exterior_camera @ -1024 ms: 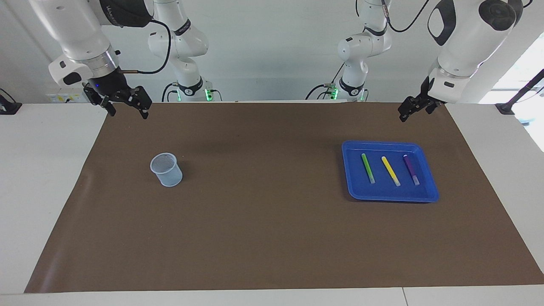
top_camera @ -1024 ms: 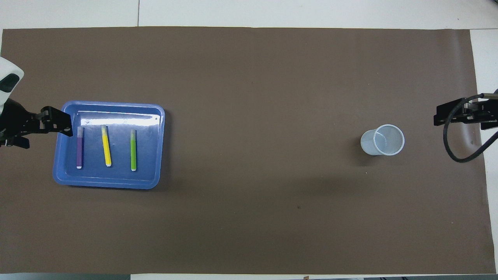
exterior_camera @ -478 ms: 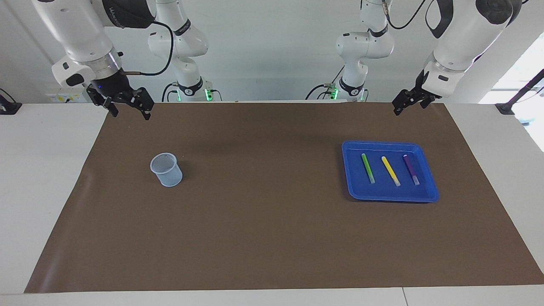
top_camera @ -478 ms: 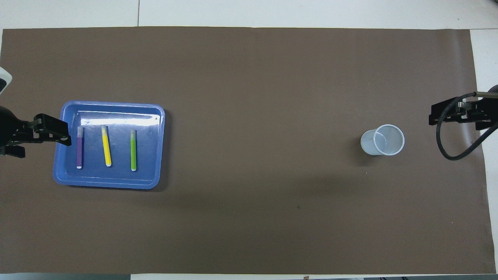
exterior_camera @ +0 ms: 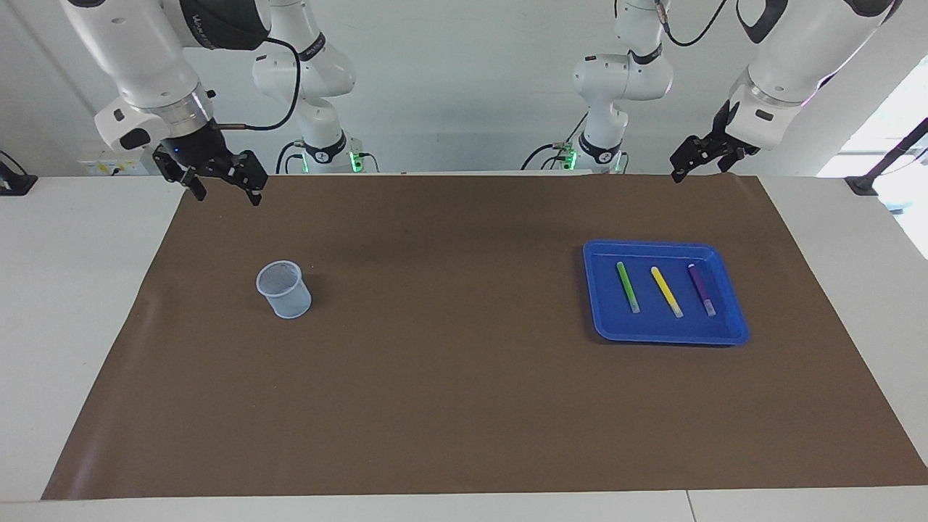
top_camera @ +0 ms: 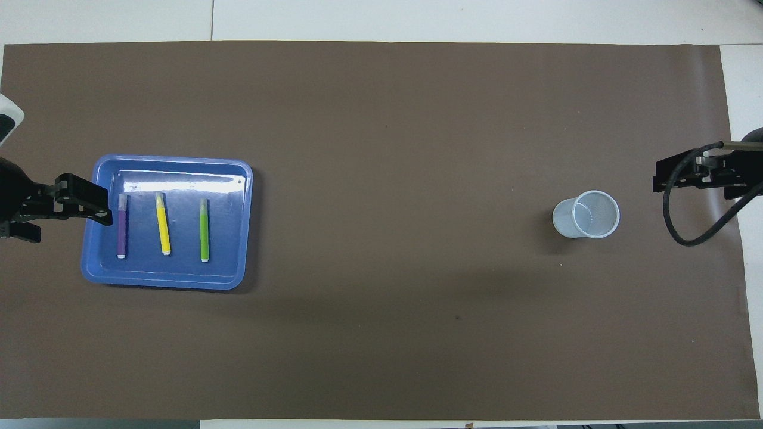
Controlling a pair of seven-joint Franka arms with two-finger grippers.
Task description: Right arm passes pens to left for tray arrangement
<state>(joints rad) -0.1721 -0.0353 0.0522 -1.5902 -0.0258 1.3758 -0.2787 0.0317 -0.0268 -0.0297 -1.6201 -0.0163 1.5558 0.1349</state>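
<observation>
The blue tray (exterior_camera: 600, 290) (top_camera: 173, 159) lies on the brown mat toward the left arm's end of the table. Three pens rest side by side in it: green (exterior_camera: 627, 286) (top_camera: 204, 229), yellow (exterior_camera: 665, 291) (top_camera: 162, 223) and purple (exterior_camera: 701, 288) (top_camera: 121, 226). My left gripper (exterior_camera: 699, 168) (top_camera: 70, 226) hangs open and empty, high over the mat's edge by the tray, touching nothing. My right gripper (exterior_camera: 225, 192) (top_camera: 694, 189) hangs open and empty, raised over the mat's edge at the right arm's end.
A small translucent cup (exterior_camera: 284, 290) (top_camera: 586, 214) stands upright on the mat toward the right arm's end. Two slimmer white arms (exterior_camera: 312, 72) (exterior_camera: 616, 80) stand at the robots' edge of the table. White tabletop borders the mat on three sides.
The left gripper has risen and drawn back toward its base. The right gripper has shifted slightly toward the table's middle. Pens, tray and cup have not moved.
</observation>
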